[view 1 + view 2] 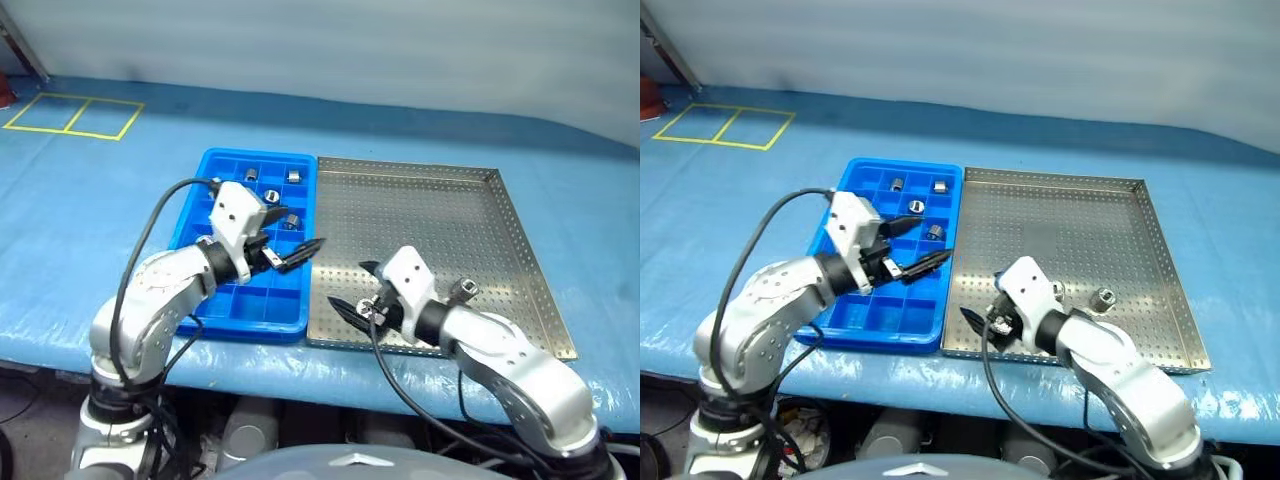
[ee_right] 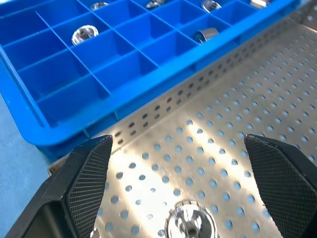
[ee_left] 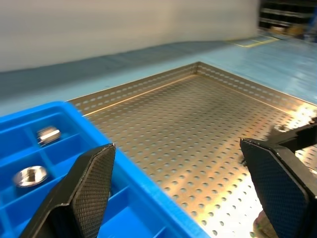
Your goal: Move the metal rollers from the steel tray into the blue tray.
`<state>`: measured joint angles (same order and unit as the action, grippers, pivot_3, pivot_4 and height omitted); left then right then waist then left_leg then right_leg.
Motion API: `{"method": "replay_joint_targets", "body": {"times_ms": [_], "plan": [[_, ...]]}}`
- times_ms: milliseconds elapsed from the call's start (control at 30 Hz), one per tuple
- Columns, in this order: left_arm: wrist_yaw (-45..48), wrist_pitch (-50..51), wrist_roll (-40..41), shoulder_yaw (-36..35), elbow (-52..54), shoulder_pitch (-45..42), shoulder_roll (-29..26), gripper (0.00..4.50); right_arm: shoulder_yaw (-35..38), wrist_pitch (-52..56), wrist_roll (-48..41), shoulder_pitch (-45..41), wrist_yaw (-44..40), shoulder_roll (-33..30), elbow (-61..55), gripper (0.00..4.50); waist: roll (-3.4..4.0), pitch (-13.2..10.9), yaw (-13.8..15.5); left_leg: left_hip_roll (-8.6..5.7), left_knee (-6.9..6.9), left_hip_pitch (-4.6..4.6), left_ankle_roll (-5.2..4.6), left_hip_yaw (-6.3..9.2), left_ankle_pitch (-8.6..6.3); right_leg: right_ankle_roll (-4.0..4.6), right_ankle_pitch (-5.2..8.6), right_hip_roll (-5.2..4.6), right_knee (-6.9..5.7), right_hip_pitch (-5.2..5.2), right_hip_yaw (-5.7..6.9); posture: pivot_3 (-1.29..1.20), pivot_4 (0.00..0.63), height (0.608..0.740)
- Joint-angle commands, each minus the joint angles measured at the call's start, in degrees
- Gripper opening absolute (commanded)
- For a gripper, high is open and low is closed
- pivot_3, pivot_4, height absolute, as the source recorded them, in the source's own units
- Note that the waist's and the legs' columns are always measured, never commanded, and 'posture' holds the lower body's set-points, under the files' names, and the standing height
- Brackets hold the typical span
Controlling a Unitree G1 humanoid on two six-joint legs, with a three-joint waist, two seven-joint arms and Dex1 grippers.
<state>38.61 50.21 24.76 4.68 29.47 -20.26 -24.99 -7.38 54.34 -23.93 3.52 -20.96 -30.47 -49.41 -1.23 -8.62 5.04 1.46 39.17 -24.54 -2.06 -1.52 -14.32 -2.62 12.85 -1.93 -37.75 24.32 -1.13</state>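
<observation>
Right hand point(image 2: 181, 191) is held wide over a roller point(image 2: 190, 229) near the steel tray's point(image 1: 420, 215) blue-tray point(image 1: 205, 170) edge; it should be centred before closing; left hand point(image 1: 292, 255) is wide, empty.

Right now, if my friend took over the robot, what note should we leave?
Left tool: open, empty, over the blue tray at its edge beside the steel tray.
Right tool: open, empty, over the steel tray's near corner, a metal roller on the tray beneath it.
Done: at least four rollers sit in blue compartments.
Left: that roller and at least two others on the steel tray.
</observation>
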Motion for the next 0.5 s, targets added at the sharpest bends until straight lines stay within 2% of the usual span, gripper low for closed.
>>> {"method": "replay_joint_targets", "body": {"times_ms": [33, 67, 200, 333, 500], "plan": [[7.58, -5.30, -0.80, 6.04, -6.68, -5.59, -1.82, 4.39, 4.47, 1.23, -1.01, 3.39, 0.86, -1.04, -5.11, 4.50, 0.00, -0.01, -0.63, 0.01, 0.01, 0.00, 0.01, -0.01, 0.01, -0.10, 0.06, 0.02, 0.00, 0.00, 0.00, 0.12, 0.150, 0.740], [8.63, -6.27, -0.87, 6.82, -8.11, -6.42, -2.11, 4.39, 4.88, 1.44, -1.09, 3.79, 0.97, -1.10, -5.35, 4.50, 0.00, -0.01, -0.89, 0.01, 0.02, 0.00, -0.01, 0.01, 0.04, -0.21, 0.11, 0.04, 0.02, -0.02, 0.00, 0.09, 0.150, 0.740], [18.30, -18.68, -9.37, 17.92, -21.73, -14.09, -3.16, 4.39, 9.16, 2.03, -0.86, 10.37, 2.96, -0.70, -8.90, 4.50, 0.02, 0.00, -1.73, -0.01, 0.02, 0.01, -0.01, 0.01, 0.06, -0.22, 0.11, 0.08, 0.01, -0.04, -0.04, 0.04, 0.150, 0.740], [24.43, -27.30, -13.77, 23.03, -32.09, -19.12, -1.25, 4.39, 10.26, 1.79, -0.74, 13.54, 4.85, 0.27, -10.48, 4.50, 0.02, 0.00, -3.33, -0.17, 0.02, -0.02, -0.01, 0.00, 0.06, -0.20, 0.10, 0.13, 0.03, -0.01, -0.11, -0.01, 0.150, 0.740], [31.96, -33.71, -17.18, 27.37, -39.62, -22.48, 0.56, 4.39, 10.12, -0.50, -1.13, 16.19, 7.60, 1.14, -10.59, 4.50, 0.03, 0.00, -4.67, -0.06, 0.01, -0.02, -0.01, -0.02, 0.06, -0.21, 0.11, 0.22, 0.01, 0.03, -0.19, -0.05, 0.150, 0.740]]}}
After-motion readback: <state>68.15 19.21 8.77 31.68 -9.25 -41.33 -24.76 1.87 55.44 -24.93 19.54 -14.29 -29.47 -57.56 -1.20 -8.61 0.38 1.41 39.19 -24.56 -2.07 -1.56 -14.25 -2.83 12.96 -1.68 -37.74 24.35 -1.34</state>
